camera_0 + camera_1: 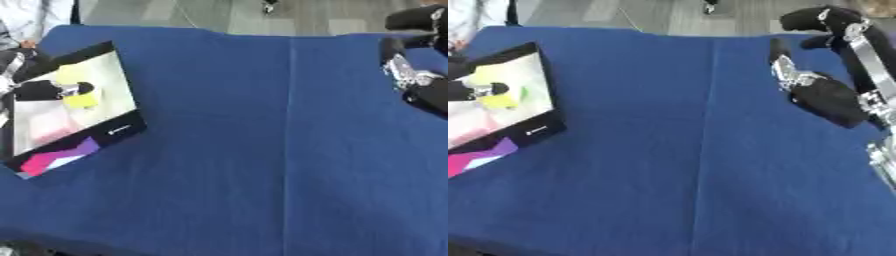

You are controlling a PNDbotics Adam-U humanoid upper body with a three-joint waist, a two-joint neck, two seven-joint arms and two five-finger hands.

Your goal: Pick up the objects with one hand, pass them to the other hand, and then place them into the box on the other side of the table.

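The box [122,131] lies at the table's left edge, black-rimmed with a pale inside and a pink and purple print on its near corner. My left hand [42,90] reaches into it from the left. A yellow object [81,101] lies just under the hand's tip, touching or nearly touching it. The same yellow object [72,74] extends further back in the box, and a faint pink patch [51,134] shows nearer the front. My right hand [824,100] hovers over the table's far right, open, its fingers [780,62] curved and holding nothing.
A blue cloth [262,150] with a lengthwise crease covers the table. Grey floor runs beyond the far edge. A person's pale sleeve [26,15] shows at the far left corner, just behind the box.
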